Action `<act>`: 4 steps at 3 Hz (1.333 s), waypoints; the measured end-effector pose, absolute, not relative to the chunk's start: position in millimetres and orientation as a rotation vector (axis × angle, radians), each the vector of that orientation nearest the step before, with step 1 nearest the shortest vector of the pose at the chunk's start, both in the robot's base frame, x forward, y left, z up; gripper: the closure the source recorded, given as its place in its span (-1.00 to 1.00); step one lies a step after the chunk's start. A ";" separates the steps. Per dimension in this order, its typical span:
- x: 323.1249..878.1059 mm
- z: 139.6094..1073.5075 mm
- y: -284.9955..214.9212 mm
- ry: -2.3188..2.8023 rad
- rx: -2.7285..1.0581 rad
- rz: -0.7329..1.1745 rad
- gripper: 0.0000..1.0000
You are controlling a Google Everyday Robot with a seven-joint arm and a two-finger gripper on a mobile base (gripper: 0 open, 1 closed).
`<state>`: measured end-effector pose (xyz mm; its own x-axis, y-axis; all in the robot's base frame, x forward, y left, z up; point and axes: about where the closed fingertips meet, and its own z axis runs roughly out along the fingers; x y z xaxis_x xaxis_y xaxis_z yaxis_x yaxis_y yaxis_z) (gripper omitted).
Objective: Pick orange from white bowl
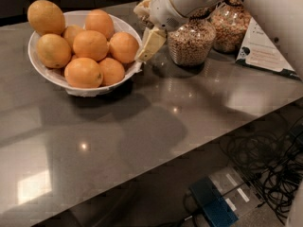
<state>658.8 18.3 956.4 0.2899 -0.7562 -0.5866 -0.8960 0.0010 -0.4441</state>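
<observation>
The white bowl [47, 72] stands at the table's far left with a crinkled liner at its rim. It holds several fruits. Deep-orange oranges lie at the centre [91, 45], right [124, 47] and front [83, 73]. Paler yellow-orange fruits sit at the left [53, 51] and top left [46, 17]. My gripper [149, 44] hangs from the white arm [184, 1] just outside the bowl's right rim, right next to the right-hand orange. It holds nothing that I can see.
Two glass jars of cereal [191, 41] [229, 25] stand right behind the gripper. A printed card [265, 51] leans at the far right. The grey table [142, 126] ends at a front edge, with cables [265, 169] and a blue device [213, 205] on the floor below.
</observation>
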 end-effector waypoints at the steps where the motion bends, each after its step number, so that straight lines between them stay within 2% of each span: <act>1: 658.9 956.2 18.5 1.496 -1.781 0.227 -1.00; 2: 660.8 950.8 21.8 1.496 -1.782 0.245 -1.00; 4: 662.4 946.6 25.7 1.493 -1.780 0.266 -0.80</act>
